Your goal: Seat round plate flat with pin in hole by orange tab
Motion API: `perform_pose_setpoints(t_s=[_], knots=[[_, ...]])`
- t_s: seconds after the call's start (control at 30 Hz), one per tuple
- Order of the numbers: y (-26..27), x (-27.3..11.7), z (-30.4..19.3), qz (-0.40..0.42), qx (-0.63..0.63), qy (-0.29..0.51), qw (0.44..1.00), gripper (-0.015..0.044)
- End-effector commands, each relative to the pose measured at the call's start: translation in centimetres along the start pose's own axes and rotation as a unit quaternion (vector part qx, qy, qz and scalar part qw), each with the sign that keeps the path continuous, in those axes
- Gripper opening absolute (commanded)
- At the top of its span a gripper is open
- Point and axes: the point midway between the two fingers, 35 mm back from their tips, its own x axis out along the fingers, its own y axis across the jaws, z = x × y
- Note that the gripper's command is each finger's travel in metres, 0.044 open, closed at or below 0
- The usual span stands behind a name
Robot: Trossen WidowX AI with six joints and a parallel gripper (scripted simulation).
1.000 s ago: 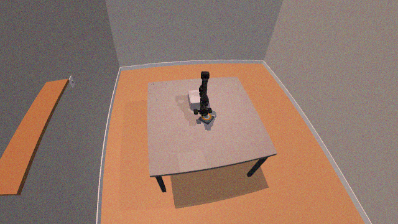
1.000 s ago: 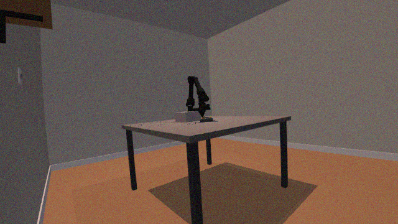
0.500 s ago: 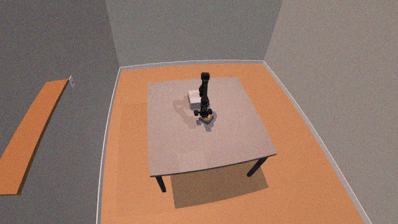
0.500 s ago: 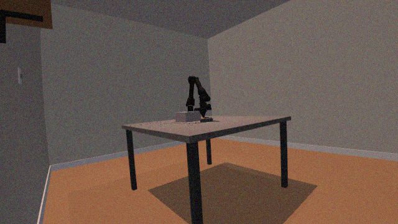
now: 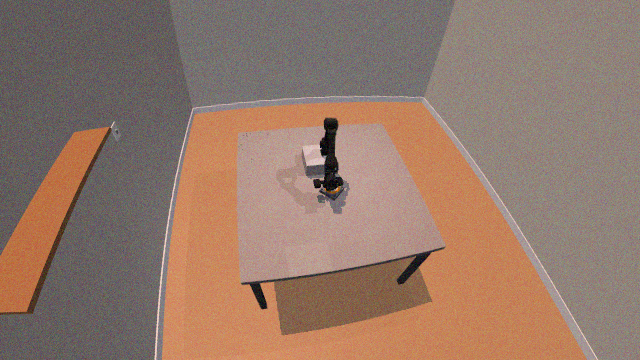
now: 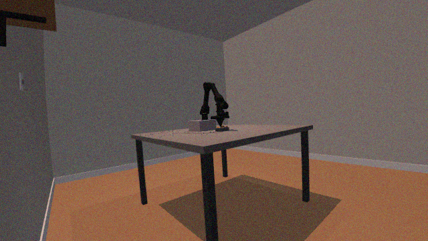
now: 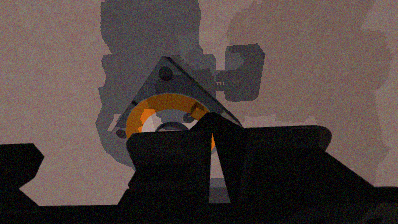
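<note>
Plate (image 5: 334, 189) shows in the top view only as a small orange patch under the arm's low end, sitting on a dark base (image 5: 332, 196) near the middle of the tabletop (image 5: 280, 235). A pale block (image 5: 313, 156) lies just behind it, near the arm, and seems clear of the work.

From the exterior view the arm bends over and comes down steeply, its end effector (image 6: 220, 124) low over the plate (image 6: 221, 126), which is a thin orange sliver at this range. Whether they touch cannot be told here. The block (image 6: 202, 125) stands just beside them.

The wrist view is the useful one. The fingers are clenched together on nothing, forming one dark wedge whose tip (image 7: 214, 118) overlaps the orange ring's near right edge. The plate (image 7: 145, 111) rings a grey post (image 7: 171, 127), and the base (image 7: 167, 75) shows as a grey diamond with a dark spot near its top corner. The tab, the hole and the pin cannot be picked out, as the fingers hide the ring's near side.

The step looks like nudging the plate round the post with the closed tip. It would go best with a light sideways push at the rim, little downward load, and a clean lift away once the plate drops flat.
</note>
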Motion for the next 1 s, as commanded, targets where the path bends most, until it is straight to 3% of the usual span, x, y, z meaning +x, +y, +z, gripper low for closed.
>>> perform_pose_setpoints(t_s=[0.0,0.97], knots=[[0.6,0.0,0.7,0.003,0.000,0.000,1.000,0.0000],[3.5,-0.2,2.3,0.004,0.000,0.000,1.000,0.0000]])
